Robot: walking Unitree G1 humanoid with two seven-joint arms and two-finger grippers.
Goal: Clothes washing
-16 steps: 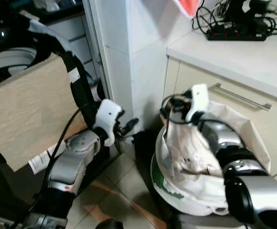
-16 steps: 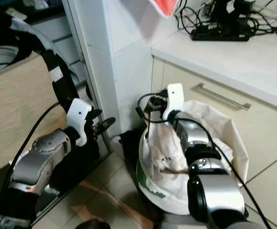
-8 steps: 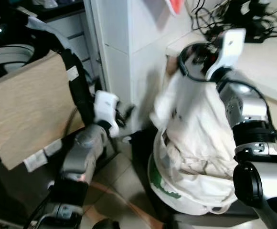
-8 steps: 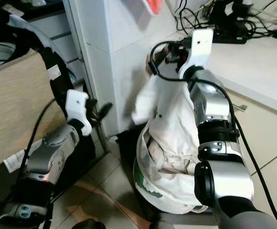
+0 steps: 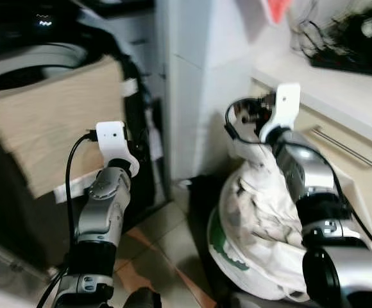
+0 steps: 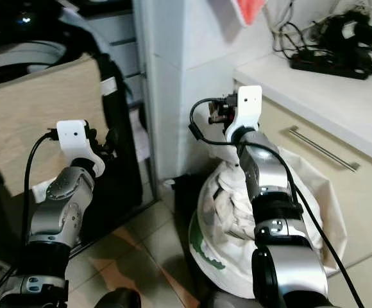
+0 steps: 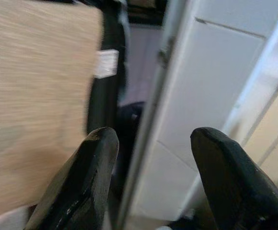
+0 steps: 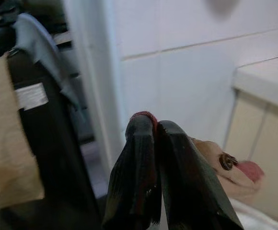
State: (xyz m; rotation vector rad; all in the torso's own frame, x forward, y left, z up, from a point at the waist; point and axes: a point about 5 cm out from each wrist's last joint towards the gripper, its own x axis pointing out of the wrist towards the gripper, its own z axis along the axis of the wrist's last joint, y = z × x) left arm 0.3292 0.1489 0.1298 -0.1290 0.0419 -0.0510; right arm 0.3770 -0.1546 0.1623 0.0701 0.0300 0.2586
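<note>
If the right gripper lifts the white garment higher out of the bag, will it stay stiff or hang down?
Probably it hangs limp: the white garment drapes in soft folds below the right gripper. It looks light, being thin cloth. It may drag on the white bag, since its lower part sits inside.
</note>
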